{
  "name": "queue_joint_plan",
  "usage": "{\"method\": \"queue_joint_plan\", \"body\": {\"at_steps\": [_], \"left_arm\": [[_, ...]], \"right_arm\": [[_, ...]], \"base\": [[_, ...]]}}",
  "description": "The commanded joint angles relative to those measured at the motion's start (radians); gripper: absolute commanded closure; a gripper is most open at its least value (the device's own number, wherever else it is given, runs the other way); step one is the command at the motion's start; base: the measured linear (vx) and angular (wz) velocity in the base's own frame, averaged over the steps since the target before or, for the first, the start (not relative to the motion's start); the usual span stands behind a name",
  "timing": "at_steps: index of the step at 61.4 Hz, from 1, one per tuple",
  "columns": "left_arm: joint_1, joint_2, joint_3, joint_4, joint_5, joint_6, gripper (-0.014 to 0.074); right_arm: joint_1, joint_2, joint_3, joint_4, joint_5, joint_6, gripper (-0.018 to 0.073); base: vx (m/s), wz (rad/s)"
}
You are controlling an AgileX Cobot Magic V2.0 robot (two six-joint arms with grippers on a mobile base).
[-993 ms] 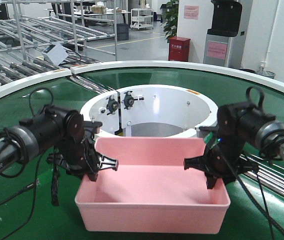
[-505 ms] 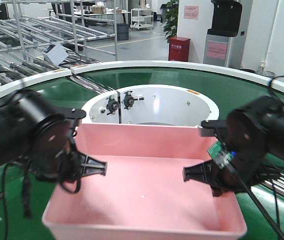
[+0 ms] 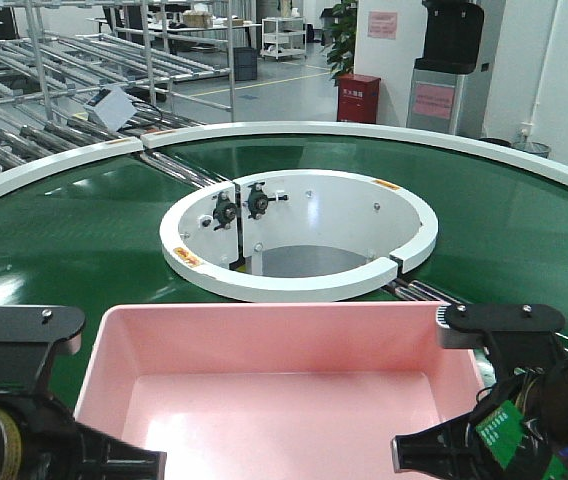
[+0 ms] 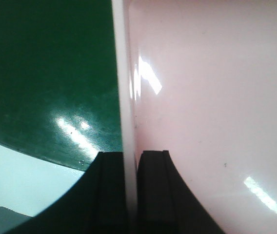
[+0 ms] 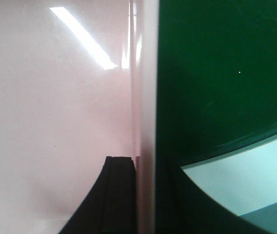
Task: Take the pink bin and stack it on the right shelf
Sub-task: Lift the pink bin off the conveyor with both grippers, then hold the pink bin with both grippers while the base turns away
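Left gripper [image 4: 131, 168] and right gripper [image 5: 145, 168]: clamped onto opposite side walls of the bin [image 3: 284, 400], one finger inside, one outside. Below and ahead of both, green belt [image 3: 84, 230]; between them, the bin, seemingly held clear of it. Shelves in view beyond the belt, to the left; the bin's own shelf presumably somewhere off to the right gripper's side. Turn slowly, keeping both at one height and one spacing so as to hold the bin level. Avoid squeezing inward or pulling apart: thin smooth walls, small pads, likely to flex or slip.
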Motion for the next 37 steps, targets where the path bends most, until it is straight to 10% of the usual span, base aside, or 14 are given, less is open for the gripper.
{"method": "queue_joint_plan", "body": {"at_steps": [1, 37], "left_arm": [[-0.012, -0.033, -0.025, 0.049, -0.070, -0.016, 0.0523], [-0.012, -0.033, -0.025, 0.049, -0.070, -0.016, 0.0523]], "right_arm": [[0.002, -0.031, -0.029, -0.048, -0.050, 0.009, 0.0485], [0.002, -0.031, -0.029, -0.049, -0.038, 0.009, 0.0485]], "base": [[0.00, 0.00], [0.00, 0.00]]}}
